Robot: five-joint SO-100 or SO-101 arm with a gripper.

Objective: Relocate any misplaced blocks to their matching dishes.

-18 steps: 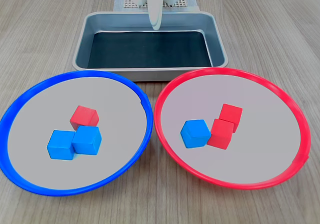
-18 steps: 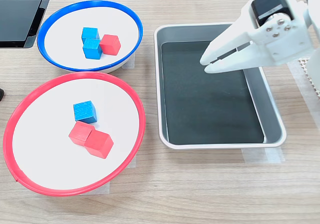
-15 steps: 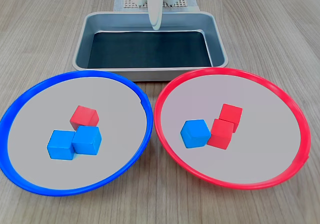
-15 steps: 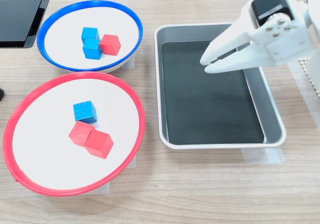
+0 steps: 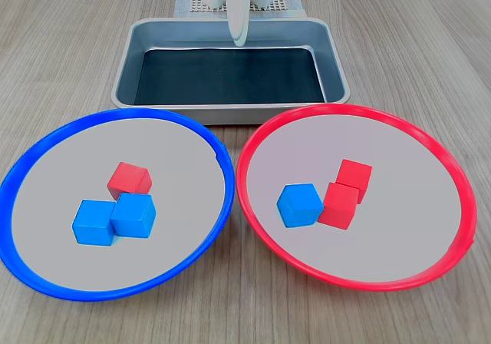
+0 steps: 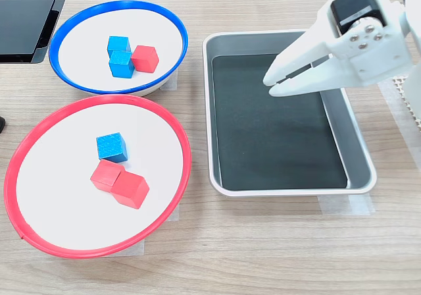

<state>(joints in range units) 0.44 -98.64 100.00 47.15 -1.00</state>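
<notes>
The blue-rimmed dish (image 5: pixel 47 141) (image 6: pixel 118 4) holds a misplaced red block (image 5: pixel 129 180) (image 6: pixel 145 58) touching two blue cubes (image 5: pixel 96 222). Inside the red-rimmed dish (image 5: pixel 345 108) (image 6: pixel 99 99), a misplaced blue block (image 5: pixel 299 205) (image 6: pixel 111 146) lies beside two red cubes (image 5: pixel 338 205). My white gripper (image 5: pixel 239 41) (image 6: pixel 268 84) hangs above the tray, well apart from both dishes, shut with nothing in it.
A rectangular grey metal tray (image 5: pixel 153 26) (image 6: pixel 289 190) with a dark floor sits beyond the dishes in the first exterior view. A dark flat object (image 6: pixel 26 18) lies at the second exterior view's top left. The arm's base stands on white mesh (image 5: pixel 199 3).
</notes>
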